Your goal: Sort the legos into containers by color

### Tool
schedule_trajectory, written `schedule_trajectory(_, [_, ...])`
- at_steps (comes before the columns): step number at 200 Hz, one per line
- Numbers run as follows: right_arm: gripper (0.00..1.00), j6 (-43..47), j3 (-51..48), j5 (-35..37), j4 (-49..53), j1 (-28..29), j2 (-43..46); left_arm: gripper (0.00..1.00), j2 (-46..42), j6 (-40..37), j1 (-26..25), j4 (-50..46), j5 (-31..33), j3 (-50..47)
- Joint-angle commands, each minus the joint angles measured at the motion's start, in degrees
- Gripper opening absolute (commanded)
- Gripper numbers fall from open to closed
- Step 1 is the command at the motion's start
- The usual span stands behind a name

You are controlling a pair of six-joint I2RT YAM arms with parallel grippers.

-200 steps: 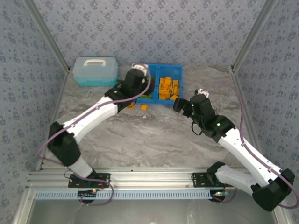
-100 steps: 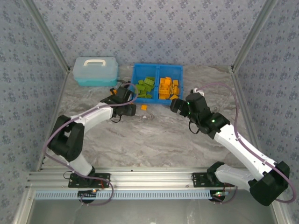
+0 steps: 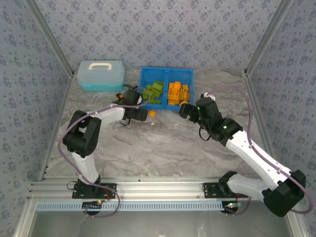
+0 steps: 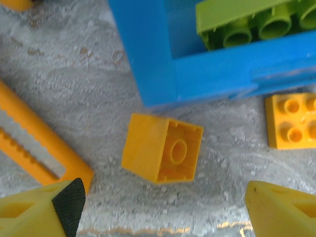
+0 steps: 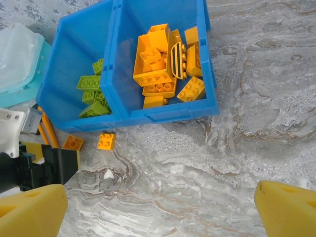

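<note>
Two orange legos on table, beside blue bin

There is one blue bin, and it has two compartments. The right compartment holds a heap of orange bricks, eight or nine as far as the overlap allows a count. The left compartment holds a heap of green bricks. Two loose orange bricks lie on the counter. There is one pale blue case and one slim orange implement.
</note>
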State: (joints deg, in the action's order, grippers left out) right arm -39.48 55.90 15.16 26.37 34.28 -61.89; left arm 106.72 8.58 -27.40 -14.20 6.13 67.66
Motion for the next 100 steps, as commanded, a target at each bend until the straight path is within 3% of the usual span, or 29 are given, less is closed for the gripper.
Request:
schedule_trajectory(1, [1.0,-0.2,2.2,1.0,1.2,0.5,-0.2,0.87,2.0,-2.1,0.6,2.3,-2.5,2.2])
schedule_trajectory(31, [1.0,-0.5,2.2,1.1,1.2,0.7,-0.2,0.84,4.6,-2.5,0.7,2.3,-3.4,3.7])
schedule_trajectory(100, [1.0,-0.6,3.0,1.5,1.6,1.4,-0.4,0.59,6.5,-1.1,0.7,3.2,-3.7,2.4])
